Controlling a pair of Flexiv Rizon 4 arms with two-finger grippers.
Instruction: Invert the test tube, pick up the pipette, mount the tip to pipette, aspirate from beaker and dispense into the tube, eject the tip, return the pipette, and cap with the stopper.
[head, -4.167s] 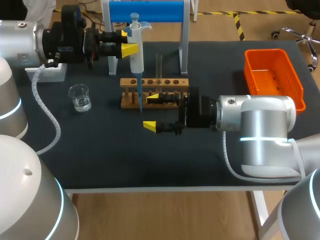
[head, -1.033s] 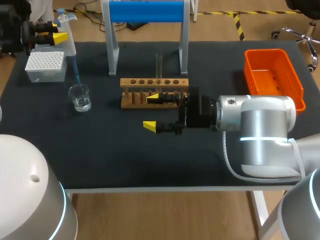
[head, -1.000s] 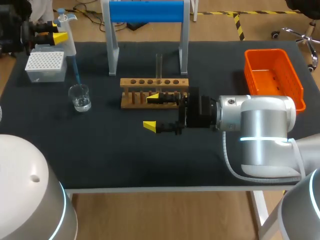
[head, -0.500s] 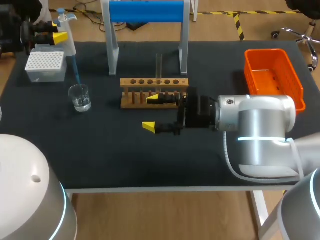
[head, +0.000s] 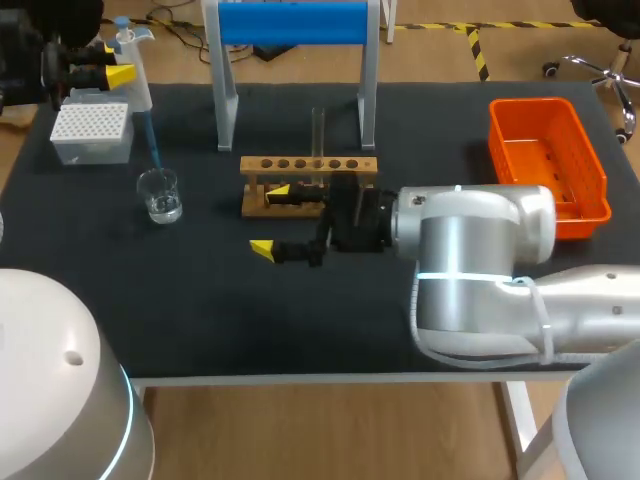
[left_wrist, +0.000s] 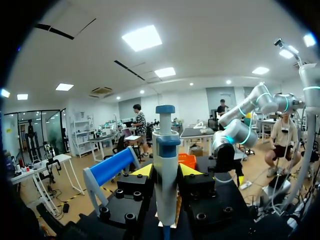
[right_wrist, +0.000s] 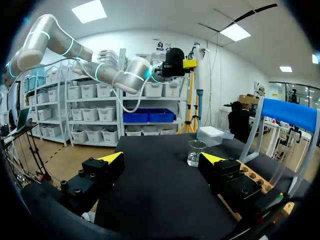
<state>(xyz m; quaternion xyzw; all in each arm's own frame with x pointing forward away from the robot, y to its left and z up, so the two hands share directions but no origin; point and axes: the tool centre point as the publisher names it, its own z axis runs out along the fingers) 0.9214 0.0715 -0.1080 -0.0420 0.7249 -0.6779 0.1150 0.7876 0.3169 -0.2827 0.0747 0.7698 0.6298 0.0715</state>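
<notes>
- Right arm (head: 470, 250) has slid along the counter (head: 200, 300) toward the left edge, and its claw (head: 270, 220) now reaches further along the rack's near side. Left arm has carried the pipette from over the rack to the far-left corner.
- Right arm lies low across the counter's middle, coming in from the right edge.
- Blue-topped stand (head: 292, 22) is at the far edge, middle.
- Orange bin (head: 545, 155) is near the far-right corner.
- Wooden rack (head: 310, 165) sits mid-counter, just in front of the stand.
- Right claw is wide open and holds nothing. One finger is close against the rack's near side, the other over bare counter. In the wrist view the claw (right_wrist: 162, 160) points at the beaker (right_wrist: 195, 152).
- Tip box (head: 92, 133) is near the far-left corner.
- Left claw (head: 115, 62) is over the far-left corner, clamped on the pipette (head: 138, 85). In the wrist view the pipette (left_wrist: 166, 165) stands upright between the fingers (left_wrist: 145, 171).
- Pipette's blue tip points down, ending just above the beaker (head: 160, 195).
- Beaker stands near the left edge, in front of the tip box, with some clear liquid in it.
- Test tube (head: 318, 130) stands upright in the rack.
</notes>
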